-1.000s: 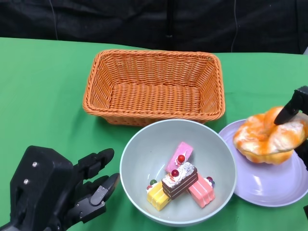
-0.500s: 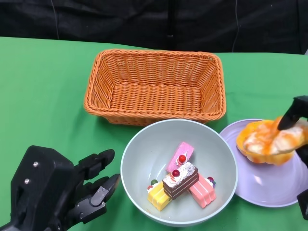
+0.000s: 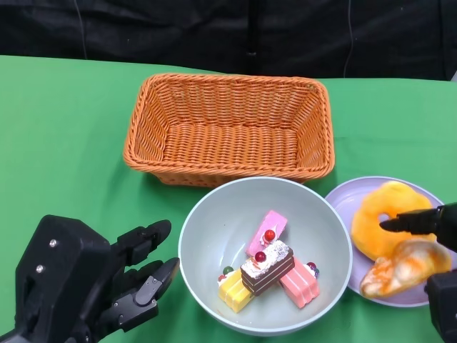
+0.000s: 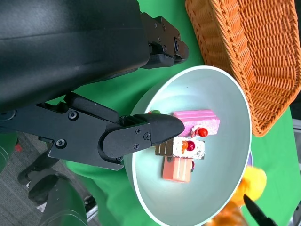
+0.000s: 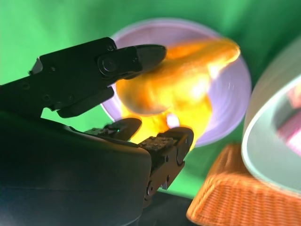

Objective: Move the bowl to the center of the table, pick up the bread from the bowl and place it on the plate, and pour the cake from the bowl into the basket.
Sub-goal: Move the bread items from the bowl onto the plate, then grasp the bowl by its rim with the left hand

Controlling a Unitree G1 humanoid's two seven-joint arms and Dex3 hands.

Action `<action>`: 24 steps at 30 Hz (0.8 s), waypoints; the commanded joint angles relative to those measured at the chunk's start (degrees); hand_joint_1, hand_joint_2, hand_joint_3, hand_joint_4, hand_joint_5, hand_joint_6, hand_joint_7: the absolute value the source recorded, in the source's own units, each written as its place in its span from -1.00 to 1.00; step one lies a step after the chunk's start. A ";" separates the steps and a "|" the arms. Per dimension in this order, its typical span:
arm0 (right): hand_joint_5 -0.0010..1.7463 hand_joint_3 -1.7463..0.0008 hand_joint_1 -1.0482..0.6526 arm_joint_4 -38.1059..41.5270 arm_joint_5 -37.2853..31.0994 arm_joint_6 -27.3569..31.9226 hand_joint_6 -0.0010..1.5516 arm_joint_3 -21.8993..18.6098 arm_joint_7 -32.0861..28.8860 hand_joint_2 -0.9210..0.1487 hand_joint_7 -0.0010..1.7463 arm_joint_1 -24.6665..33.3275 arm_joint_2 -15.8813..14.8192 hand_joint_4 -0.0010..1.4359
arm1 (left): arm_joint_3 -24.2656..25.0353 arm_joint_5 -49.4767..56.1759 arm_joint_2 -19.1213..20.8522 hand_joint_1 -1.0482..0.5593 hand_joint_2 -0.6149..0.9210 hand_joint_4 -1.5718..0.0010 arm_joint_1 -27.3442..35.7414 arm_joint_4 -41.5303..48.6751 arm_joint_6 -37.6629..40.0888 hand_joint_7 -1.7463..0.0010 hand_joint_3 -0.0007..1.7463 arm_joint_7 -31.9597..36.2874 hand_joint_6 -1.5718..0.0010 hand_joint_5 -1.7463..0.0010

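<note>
Now I see the bread [image 3: 391, 239] lying on the plate [image 3: 357, 194], at the right of the bowl [image 3: 214, 229]. My right hand [image 3: 434, 236] is just beside it. Its fingers [image 3: 408, 223] are spread, one over the bread, and I think they hold nothing, though the wrist view is blurry. My left hand [image 3: 86, 286] waits above the desk [image 3: 64, 143] left of the bowl, fingers apart and empty.

I guess the bread is soft and light, so a gentle pinch at its sides would do. The bowl looks hard and smooth, maybe slippery. I would take it by the rim on the side near my left hand and tip it slowly toward the basket [image 3: 228, 128]. The cakes [image 3: 265, 268] look small and light, so they should slide out easily, but they could tumble past the basket.

Counting: one bowl, one basket, one plate. Cakes: four, a pink one, a brown one, a yellow one and a salmon one. On the plate I see two pieces of bread, a round ring and a longer one.
</note>
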 commanded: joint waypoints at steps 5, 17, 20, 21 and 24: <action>-0.98 1.00 -0.61 -13.69 6.05 7.19 -0.66 -2.58 11.23 -0.86 -0.98 0.94 -4.30 -0.78 | 1.18 -0.22 0.56 -0.33 1.00 0.83 0.53 -0.48 0.03 1.00 -0.29 -0.09 0.78 0.82; -0.98 0.99 -0.53 -21.19 6.32 7.00 -0.72 -6.77 5.07 -0.91 -1.00 4.75 -2.40 -0.77 | 1.47 -0.07 0.68 -0.32 1.00 0.84 0.40 -0.23 0.27 1.00 -0.30 -0.19 0.78 0.82; -0.98 0.99 -0.53 -21.39 6.41 6.54 -0.72 -6.96 3.98 -0.92 -1.00 5.05 -2.60 -0.77 | 1.51 -0.08 0.71 -0.32 1.00 0.84 0.44 -0.04 -0.02 1.00 -0.30 -0.32 0.79 0.83; -0.98 0.99 -0.53 -21.61 6.80 5.94 -0.72 -7.35 2.89 -0.92 -1.00 5.35 -2.11 -0.77 | 1.63 -0.10 0.61 -0.32 1.00 0.84 0.42 -0.20 0.25 1.00 -0.30 -0.11 0.79 0.83; -0.97 0.99 -0.47 -22.82 7.77 5.10 -0.72 -8.45 0.44 -0.93 -1.00 6.50 -0.72 -0.75 | 1.58 0.38 0.55 -0.33 1.00 0.82 0.60 -0.45 -0.16 0.99 -0.34 0.30 0.78 0.82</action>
